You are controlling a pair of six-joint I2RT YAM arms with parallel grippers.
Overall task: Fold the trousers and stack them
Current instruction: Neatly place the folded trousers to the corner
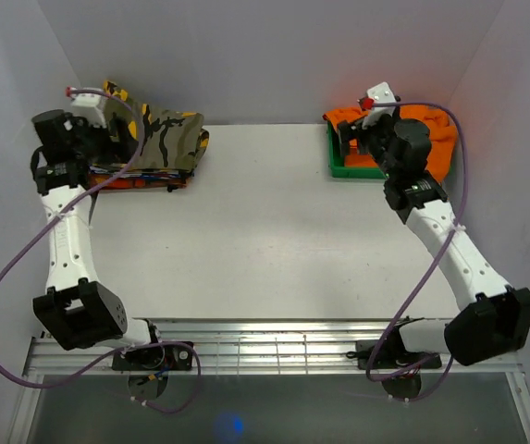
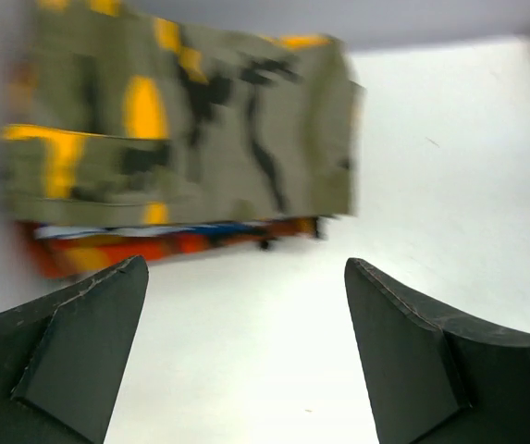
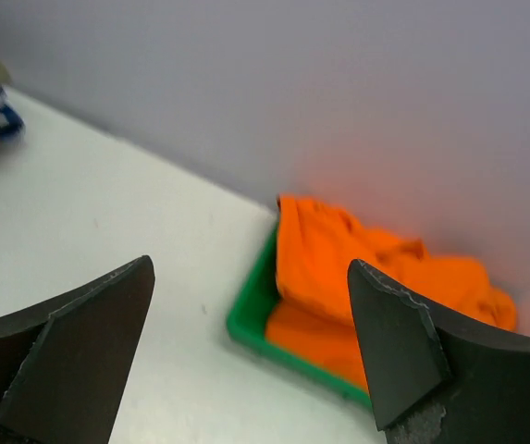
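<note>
"Looking at the left gripper (image 2: 246,268), how do its jaws stand?"

"Wide apart, with nothing between them. Both dark fingers (image 2: 80,342) hang over bare table (image 2: 274,370) and touch no cloth."

"And the trousers (image 2: 191,129)?"

"Ahead of those jaws and a little to their left, clear of both fingertips. The camouflage cloth lies folded flat as the top layer of a pile. The wrist picture is blurred, so the folds cannot be made out."

"What is under them?"

"Other folded garments (image 2: 154,231), showing only as thin blue, white and red-orange edges just below the trousers. From above, the pile sits beside the gripper, at the far left corner of the table."

"The right gripper (image 3: 251,268)?"

"Spread wide too, and holding nothing. Its fingers (image 3: 70,351) touch neither tray nor cloth."

"Any container near it?"

"A green tray (image 3: 255,319) lies ahead of those jaws, in the gap between them and toward the right finger. It stands against the back wall."

"What is in it?"

"An orange cloth (image 3: 338,268), loosely heaped, not folded. It fills the tray and rises above the rim. From above, it spills over the tray's right side."

"Can the right wrist camera see the trousers?"

"Only a blurred corner of the pile, far off to the left of the jaws."
</note>
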